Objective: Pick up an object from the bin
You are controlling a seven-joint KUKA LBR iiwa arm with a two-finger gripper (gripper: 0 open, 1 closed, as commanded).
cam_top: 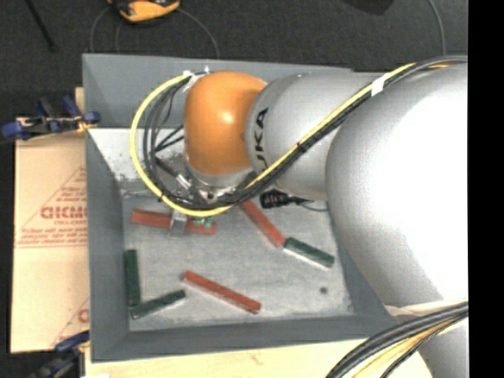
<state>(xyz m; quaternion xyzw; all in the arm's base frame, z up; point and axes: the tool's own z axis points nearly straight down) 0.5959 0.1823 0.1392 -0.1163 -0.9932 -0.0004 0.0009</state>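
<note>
My gripper (183,224) reaches down under the arm's orange cover into the bin's back left part. It is over the middle of a red bar (150,219) that lies flat and shows on both sides of the gripper. A small green piece (206,227) shows just to the right of the gripper, partly hidden. Whether anything is gripped is hidden by the arm. Another red bar (264,225) lies slanted to the right of it, its upper end under the arm.
A green bar (309,252) lies at the right, end to end with the slanted red bar. A third red bar (220,291) lies near the front. Two green bars (131,276) (157,303) form an L in the front left corner. The arm covers the bin's right and back.
</note>
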